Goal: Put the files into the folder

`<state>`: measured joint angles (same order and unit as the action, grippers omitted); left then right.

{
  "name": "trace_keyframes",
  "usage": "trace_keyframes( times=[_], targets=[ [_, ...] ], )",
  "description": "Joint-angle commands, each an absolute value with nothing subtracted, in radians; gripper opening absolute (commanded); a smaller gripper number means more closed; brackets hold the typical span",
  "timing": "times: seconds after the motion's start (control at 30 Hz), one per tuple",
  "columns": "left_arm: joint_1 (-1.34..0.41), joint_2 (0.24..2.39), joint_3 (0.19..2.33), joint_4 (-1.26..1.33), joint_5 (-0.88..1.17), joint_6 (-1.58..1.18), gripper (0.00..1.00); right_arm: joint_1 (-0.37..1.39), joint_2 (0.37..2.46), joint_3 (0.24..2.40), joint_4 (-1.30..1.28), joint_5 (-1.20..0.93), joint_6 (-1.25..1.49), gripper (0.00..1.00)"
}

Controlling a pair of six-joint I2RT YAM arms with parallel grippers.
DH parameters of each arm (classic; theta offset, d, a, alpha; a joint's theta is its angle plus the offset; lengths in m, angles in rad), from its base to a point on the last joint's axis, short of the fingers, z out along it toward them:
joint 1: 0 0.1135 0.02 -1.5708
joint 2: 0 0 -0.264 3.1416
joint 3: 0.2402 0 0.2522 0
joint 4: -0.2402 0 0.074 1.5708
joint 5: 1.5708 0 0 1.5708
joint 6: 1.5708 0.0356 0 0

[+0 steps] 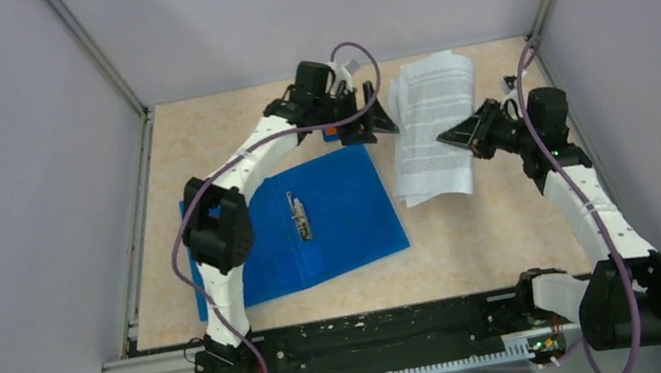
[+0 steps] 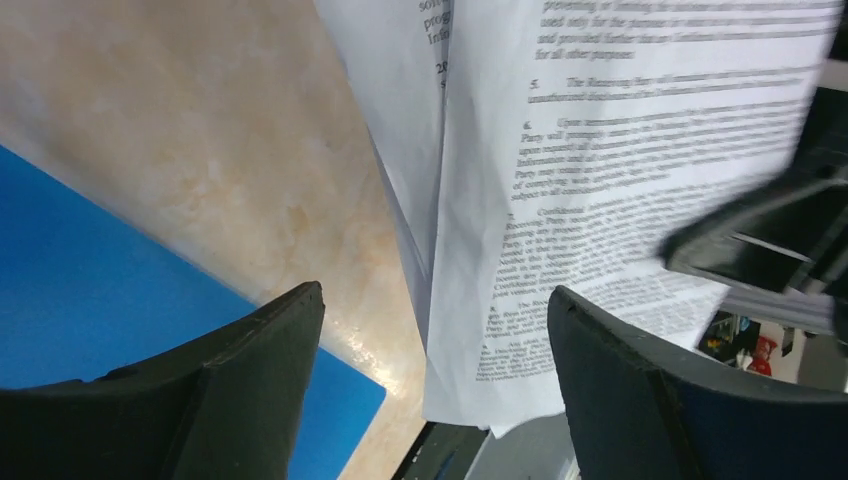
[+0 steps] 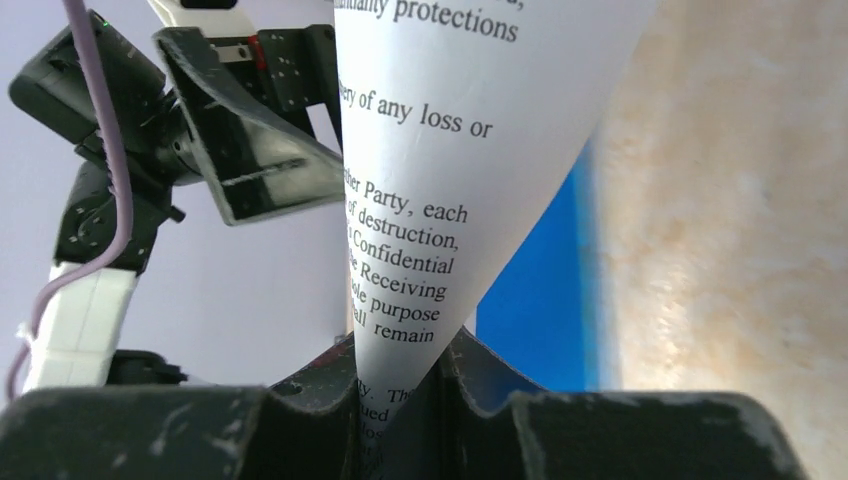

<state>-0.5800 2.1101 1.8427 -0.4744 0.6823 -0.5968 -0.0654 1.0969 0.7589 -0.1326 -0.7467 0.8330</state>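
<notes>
The files [image 1: 433, 124], white sheets with dense black text, hang bent and lifted off the table right of centre. My right gripper [image 1: 456, 137] is shut on their right edge; the right wrist view shows the paper [image 3: 440, 190] pinched between the jaws. My left gripper [image 1: 374, 116] is open just left of the files, its fingers [image 2: 250, 370] wide apart with the sheets' left edge [image 2: 470, 280] between them, untouched. The blue folder [image 1: 298, 227] lies flat and open on the table left of the files, its metal clip [image 1: 300, 216] showing. The folder also shows in the left wrist view [image 2: 90, 270].
A small blue-and-orange object [image 1: 334, 132] lies under the left wrist behind the folder. Grey walls enclose the beige table [image 1: 478, 243]. A black rail [image 1: 372, 337] runs along the near edge between the arm bases.
</notes>
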Motion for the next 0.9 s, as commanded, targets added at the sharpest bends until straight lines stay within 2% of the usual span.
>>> trace_keyframes(
  times=[0.0,0.1,0.43,0.63,0.87],
  targets=[
    [-0.515,1.929,1.767,-0.274,0.817,-0.679,0.88,-0.054,1.096,0.849,0.040,-0.869,0.948,0.18],
    [-0.486,1.861,1.707,-0.123,0.861,-0.742,0.90,-0.051,1.111,0.888,0.121,-0.907,1.017,0.18],
    [-0.454,1.806,1.665,0.063,0.945,-0.828,0.91,0.033,1.158,1.063,0.165,-0.929,1.103,0.18],
    [-0.445,1.765,1.613,0.229,0.987,-0.898,0.91,0.073,1.184,1.098,0.173,-0.924,1.113,0.18],
    [-0.430,1.750,1.540,0.538,1.035,-1.117,0.89,0.080,1.201,1.105,0.136,-0.921,1.081,0.18]
  ],
)
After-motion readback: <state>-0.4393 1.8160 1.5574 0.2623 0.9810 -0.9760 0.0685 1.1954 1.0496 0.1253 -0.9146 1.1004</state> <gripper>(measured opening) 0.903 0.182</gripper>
